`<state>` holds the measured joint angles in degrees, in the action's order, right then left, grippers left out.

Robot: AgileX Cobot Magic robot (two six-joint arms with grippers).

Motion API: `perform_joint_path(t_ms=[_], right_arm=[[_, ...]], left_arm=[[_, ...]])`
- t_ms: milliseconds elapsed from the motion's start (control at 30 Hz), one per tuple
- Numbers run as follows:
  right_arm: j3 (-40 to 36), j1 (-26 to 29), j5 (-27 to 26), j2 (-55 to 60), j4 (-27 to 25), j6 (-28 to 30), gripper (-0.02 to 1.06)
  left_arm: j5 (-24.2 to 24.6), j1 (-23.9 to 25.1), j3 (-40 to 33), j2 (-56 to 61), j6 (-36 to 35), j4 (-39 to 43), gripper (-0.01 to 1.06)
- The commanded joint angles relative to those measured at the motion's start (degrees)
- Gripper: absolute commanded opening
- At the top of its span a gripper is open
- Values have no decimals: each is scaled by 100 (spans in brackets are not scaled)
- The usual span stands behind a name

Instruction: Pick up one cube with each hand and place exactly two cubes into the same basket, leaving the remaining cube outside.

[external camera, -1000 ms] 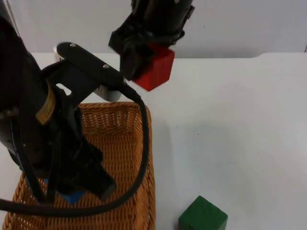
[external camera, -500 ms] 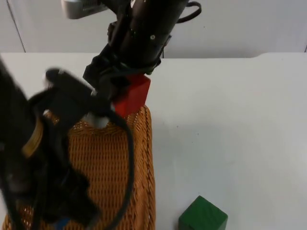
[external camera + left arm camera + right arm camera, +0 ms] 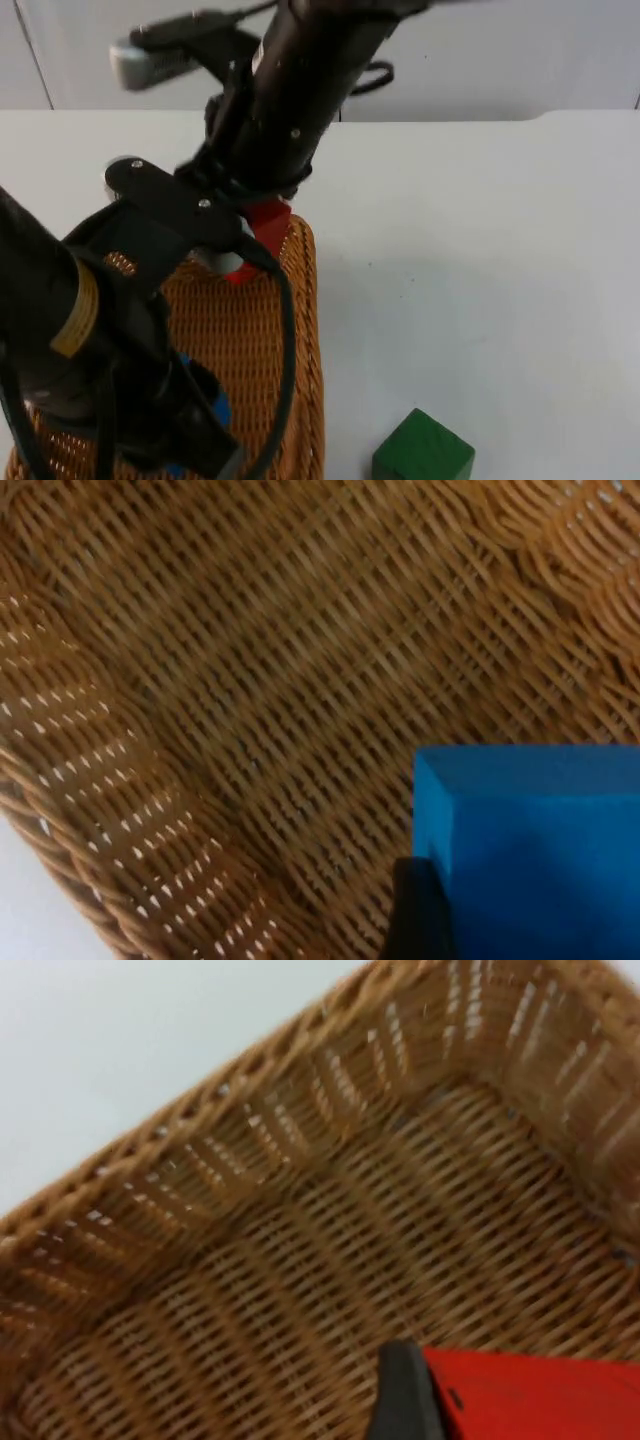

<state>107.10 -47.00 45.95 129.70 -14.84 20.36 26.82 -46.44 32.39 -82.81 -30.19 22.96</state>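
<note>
Lowered since earlier: right gripper (image 3: 252, 238), fingers pinching red cube (image 3: 262, 228) over basket (image 3: 305, 330). Left gripper (image 3: 195, 420) pinching blue cube (image 3: 535, 850). One green cube (image 3: 422, 450) on bench (image 3: 480, 250).

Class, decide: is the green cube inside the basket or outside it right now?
Outside. The green cube sits on the white table, apart from the wicker basket.

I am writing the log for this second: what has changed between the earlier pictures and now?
The right gripper carried the red wooden cube from above the white table down over the woven wicker basket. It holds the cube. The left gripper came down a little over the basket, holding the blue cube. The green cube and the basket did not move.
</note>
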Motion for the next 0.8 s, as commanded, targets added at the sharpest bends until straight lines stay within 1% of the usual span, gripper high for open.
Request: perform_joint_path(t_ms=[0, 100, 200, 267, 367, 400, 600, 767], right_arm=[[-34, -44, -89, 78, -49, 47, 0], [-34, -44, -101, 245, -49, 47, 0], [-34, -44, -137, 404, -58, 47, 0], [-34, -44, -137, 468, -71, 47, 0], [-34, -44, -149, 561, -100, 47, 0], [-34, -44, -149, 589, -100, 47, 0], [-34, -44, -198, 599, -89, 47, 0], [-34, -44, -210, 599, -100, 47, 0]], left_arm=[[-32, -12, -58, 32, -73, 127, 0], [-90, -12, -153, -41, -245, 248, 0], [-365, -12, -290, -194, -469, 498, 0], [-433, -12, -303, -225, -485, 509, 0], [-801, -12, -303, -301, -485, 601, 0], [-844, -12, -303, -328, -485, 626, 0], [-915, -12, -303, -643, -507, 704, 0], [-957, -12, -303, -1082, -809, 969, 0]])
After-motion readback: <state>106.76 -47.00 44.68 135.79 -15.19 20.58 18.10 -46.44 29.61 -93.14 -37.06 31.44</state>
